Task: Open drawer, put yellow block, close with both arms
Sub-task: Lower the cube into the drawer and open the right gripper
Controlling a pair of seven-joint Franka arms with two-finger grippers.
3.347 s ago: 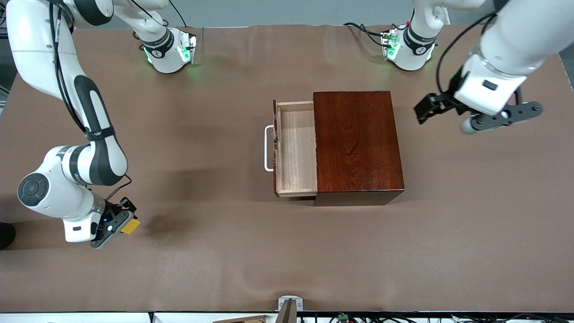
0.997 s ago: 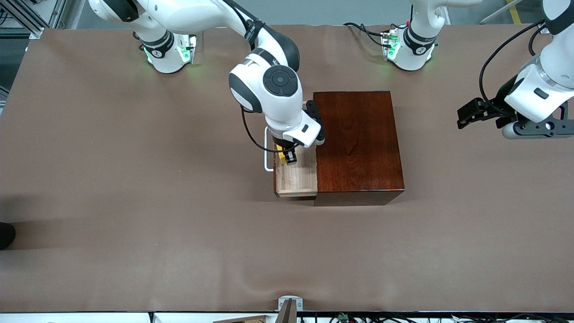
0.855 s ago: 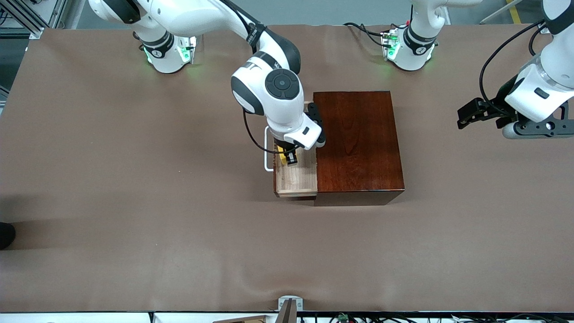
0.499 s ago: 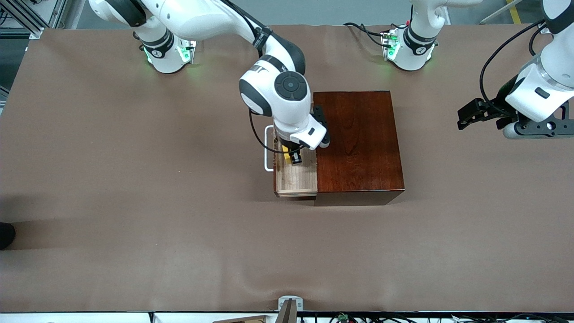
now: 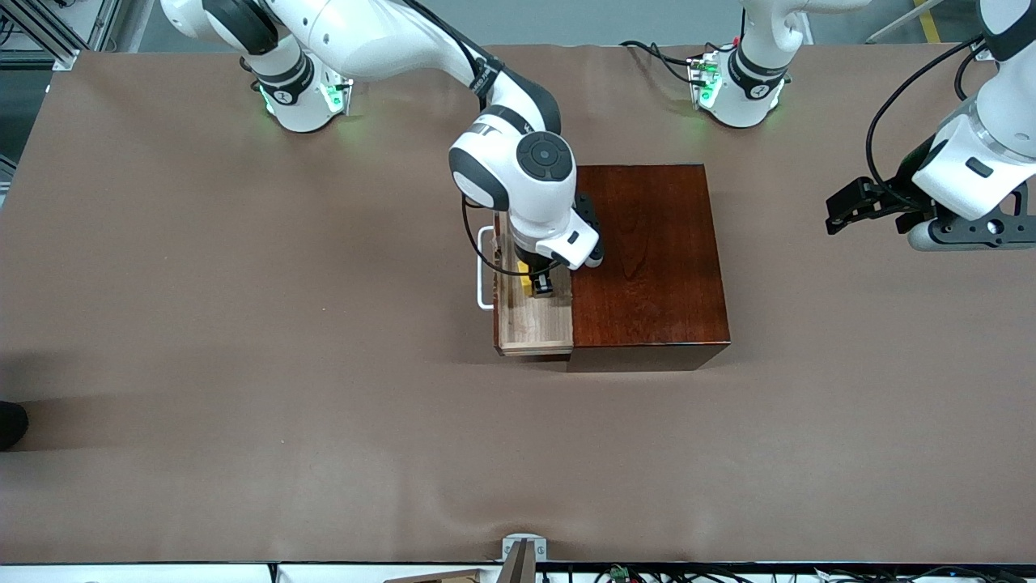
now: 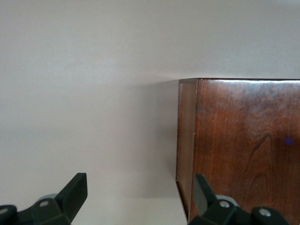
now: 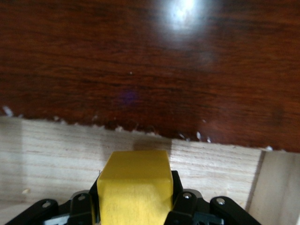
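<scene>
Block over the open drawer

Right hand pinches the yellow block above the drawer; lower it clear of the box before releasing. Left hand, spread, waits.

right hand — yellow block, open drawer

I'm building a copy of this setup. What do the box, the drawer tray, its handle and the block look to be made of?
The box looks like dark reddish-brown wood with a glossy finish: grain shows and a light glares off it. The drawer looks like pale unfinished wood, grained and matt. Its handle is a white bar, metal or plastic. The yellow block, held by the right gripper, is plain and matt; its material is unclear.
</scene>
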